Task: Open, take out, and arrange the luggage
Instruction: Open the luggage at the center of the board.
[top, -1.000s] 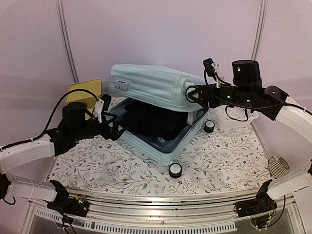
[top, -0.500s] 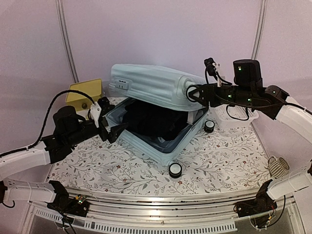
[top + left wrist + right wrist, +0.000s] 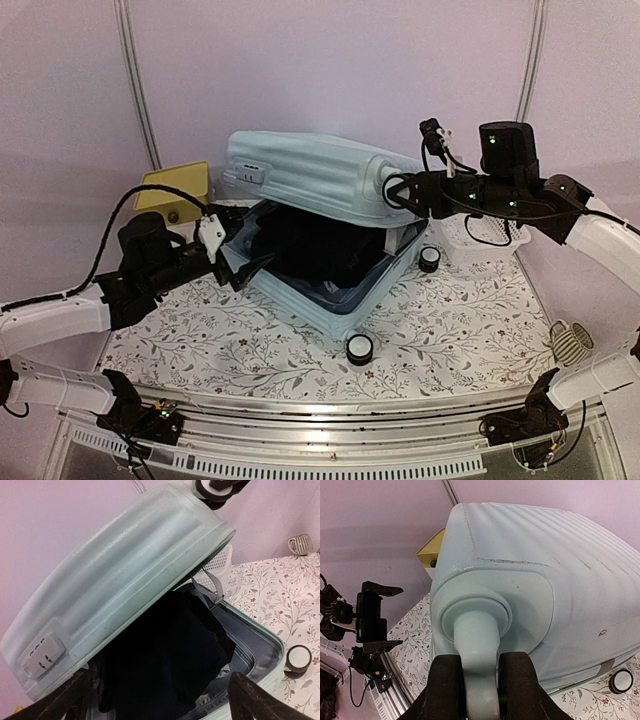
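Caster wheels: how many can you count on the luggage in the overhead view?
2. One caster wheel sits at the open luggage's near corner; the other at its right side, below the right gripper. The lid's wheels may be hidden.

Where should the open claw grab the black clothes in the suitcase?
Probably the bunched top edge of the black clothes, reaching in low from the side where the left claw sits open. The lid hangs tilted over them, held up by the right claw, so only that side gap gives a way in.

No legible text anywhere; combination lock point(image 3: 42, 656) on luggage point(image 3: 130, 575) too blurred to read.
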Robot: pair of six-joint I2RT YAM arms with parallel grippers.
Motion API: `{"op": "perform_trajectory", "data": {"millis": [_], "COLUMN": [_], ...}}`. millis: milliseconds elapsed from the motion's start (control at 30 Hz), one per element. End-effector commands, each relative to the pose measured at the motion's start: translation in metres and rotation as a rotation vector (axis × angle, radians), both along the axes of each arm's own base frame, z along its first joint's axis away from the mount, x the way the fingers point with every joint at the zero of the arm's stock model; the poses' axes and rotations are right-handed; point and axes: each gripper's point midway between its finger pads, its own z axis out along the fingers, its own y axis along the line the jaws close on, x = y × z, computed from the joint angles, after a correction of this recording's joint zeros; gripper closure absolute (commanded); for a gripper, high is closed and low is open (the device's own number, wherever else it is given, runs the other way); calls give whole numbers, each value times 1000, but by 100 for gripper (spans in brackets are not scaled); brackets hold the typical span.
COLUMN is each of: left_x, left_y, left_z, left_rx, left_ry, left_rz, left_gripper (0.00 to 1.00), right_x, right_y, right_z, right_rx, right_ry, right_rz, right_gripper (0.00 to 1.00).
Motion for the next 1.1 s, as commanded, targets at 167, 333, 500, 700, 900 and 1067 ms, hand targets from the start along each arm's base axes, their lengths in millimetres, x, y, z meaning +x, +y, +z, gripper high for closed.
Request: {"op": "perform_trajectory", "data": {"millis": [167,333,500,700,900,1067], "left_x": [4,18,27,50,78,104], "left_y": [-16,-25,-34,-45,-58,-61], "left_z": [13,10,19,32,38,46], "left_rx": [77,155,156,182,200,205], "left_ry": [-238,-313,-398,-518,-579,-607], "left_rz": [3,23,25,89,134,159], "left_gripper": [4,11,11,10,7,10], "right_x": [35,35,33,30,30,31], "right_y": [-32,-31,-32,-33,-33,-31], "right_z": [57,60,62,65,66,63], "right_rx": [120,128,137,150,159,159], "right_ry": [-131,-130,-130,-130,-122,-112], "right_rz": [-197,-188,-180,-174,-167,-160], "right_gripper": [76,76,76,76,76,76]}}
